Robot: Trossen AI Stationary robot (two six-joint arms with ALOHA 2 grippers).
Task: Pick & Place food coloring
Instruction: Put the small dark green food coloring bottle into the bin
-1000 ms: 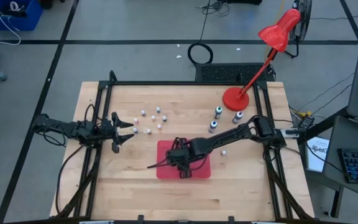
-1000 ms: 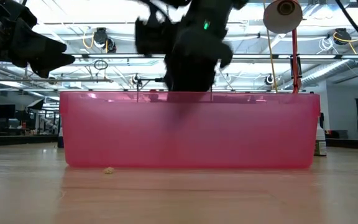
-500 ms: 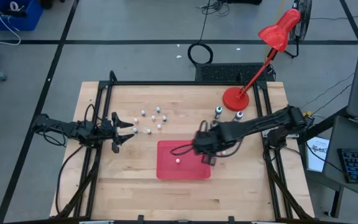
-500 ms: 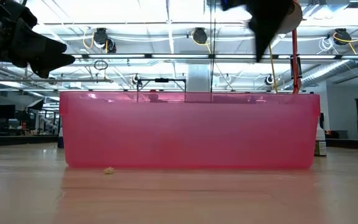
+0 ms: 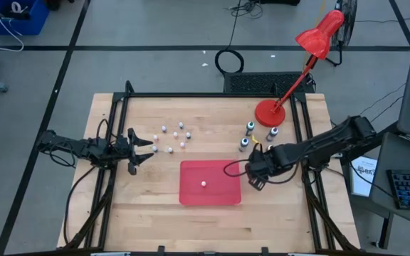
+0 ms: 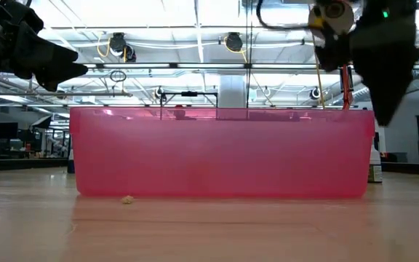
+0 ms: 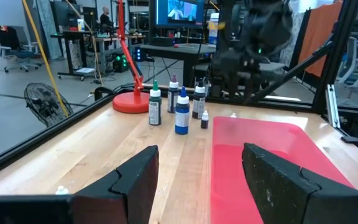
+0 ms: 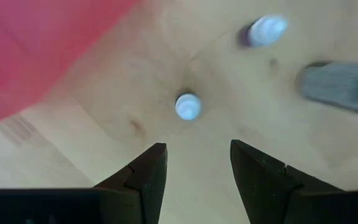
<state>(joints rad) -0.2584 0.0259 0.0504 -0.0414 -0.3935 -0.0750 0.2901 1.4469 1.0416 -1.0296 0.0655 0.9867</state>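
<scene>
Two risks stood out. The bigger: the right gripper hung just off the red tray's right edge, fingers spread and empty, over a tiny bottle with a second near it. A closing pinch slightly off line could likely flick that little cap away or tip it, or nudge the taller dark bottles standing close by the lamp base. The lesser: the tray wall sat near enough to catch a finger on the swing back.

Food coloring, largest first: dark-bodied bottles, green, blue and white tops, upright in a group. Then a scatter of white and pinkish dots upper left of the tray. One dot lay inside the tray. Left gripper waited beside the scatter, fingers apart, holding nothing.
</scene>
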